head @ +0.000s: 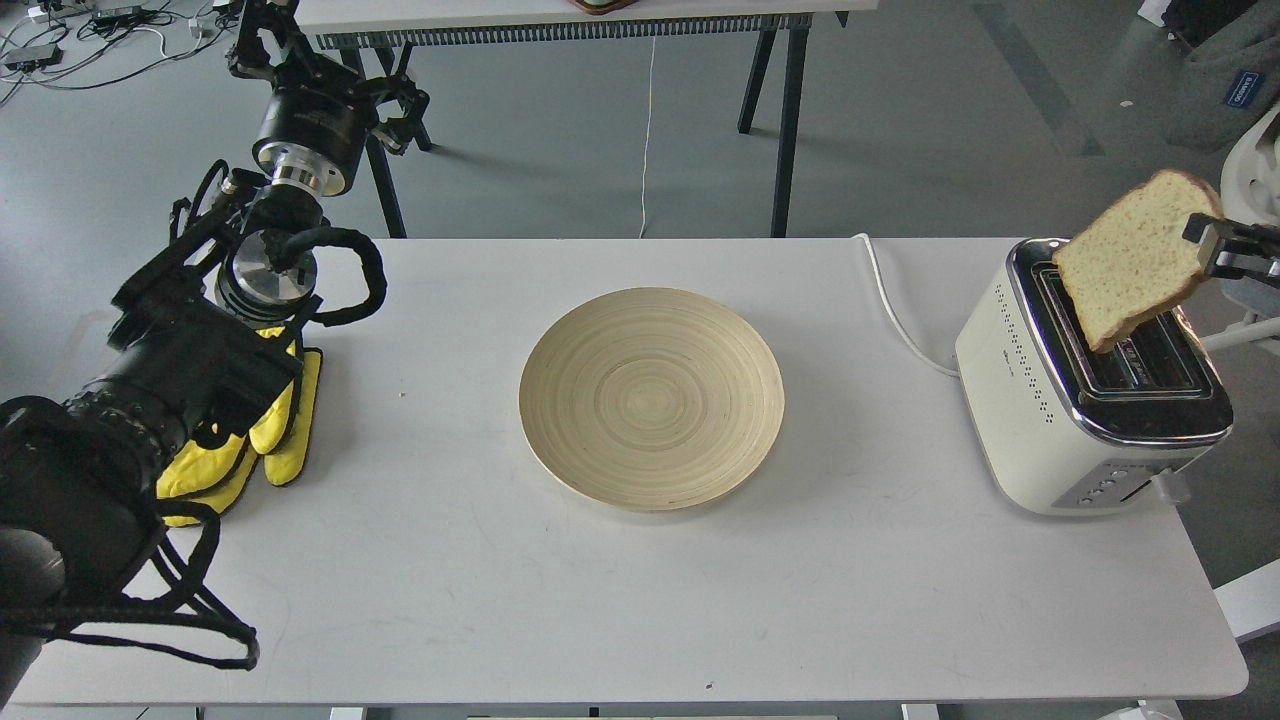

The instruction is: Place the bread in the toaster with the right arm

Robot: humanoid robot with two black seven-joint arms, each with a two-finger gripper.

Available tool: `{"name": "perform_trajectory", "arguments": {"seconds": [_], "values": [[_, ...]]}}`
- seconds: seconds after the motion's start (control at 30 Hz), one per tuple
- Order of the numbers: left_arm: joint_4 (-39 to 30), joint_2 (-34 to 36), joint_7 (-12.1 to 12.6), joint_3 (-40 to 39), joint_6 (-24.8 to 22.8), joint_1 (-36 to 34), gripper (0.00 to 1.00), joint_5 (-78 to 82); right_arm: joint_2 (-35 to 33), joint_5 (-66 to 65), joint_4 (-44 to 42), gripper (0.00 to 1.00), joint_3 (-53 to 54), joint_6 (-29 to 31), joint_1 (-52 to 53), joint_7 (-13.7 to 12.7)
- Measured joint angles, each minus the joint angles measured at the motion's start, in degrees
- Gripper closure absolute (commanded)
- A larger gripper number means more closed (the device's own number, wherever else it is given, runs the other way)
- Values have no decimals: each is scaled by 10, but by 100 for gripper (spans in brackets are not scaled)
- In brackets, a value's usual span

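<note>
**Bread held over toaster, right end of table**

The right gripper (1205, 245) enters from the right edge of the view, its fingers closed on the crust of the bread (1135, 260). The slice hangs tilted, its lower corner just above the slots of the toaster (1060, 400). The toaster stands near the table's (700, 600) right edge, cord (895, 310) running to the rear edge. A wooden plate (651, 398) sits mid-table, well apart from the toaster, with bare surface between them. The left gripper (265, 45) is raised beyond the rear left corner; it is open and empty. Yellow gloves (275, 430) lie near the left edge.
</note>
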Motion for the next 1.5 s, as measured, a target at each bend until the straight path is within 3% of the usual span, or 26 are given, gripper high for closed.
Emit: {"name": "perform_trajectory", "arguments": {"seconds": [0.5,0.6,0.63,0.73,0.83,1.1,1.2,1.33,1.5], "values": [[0,0,-1,0,1,0,0,0,4,-9,2,99,-8,0,-15,-2],[0,0,-1,0,1,0,0,0,6,-8,1,95,-9,0,-20,-2],[0,0,-1,0,1,0,0,0,6,-8,1,91,-9,0,-20,-2],[0,0,-1,0,1,0,0,0,8,-8,1,61,-10,0,-24,-2],[0,0,-1,0,1,0,0,0,14,-8,1,39,-10,-2,-28,-2],[0,0,-1,0,1,0,0,0,28,-3,1,27,-1,-3,-30,2],[0,0,-1,0,1,0,0,0,37,1,0,5,18,-8,-30,5],[0,0,-1,0,1,0,0,0,63,44,-6,2,75,-10,-29,11],[0,0,0,0,1,0,0,0,133,227,-36,1,159,-11,-29,13]]}}
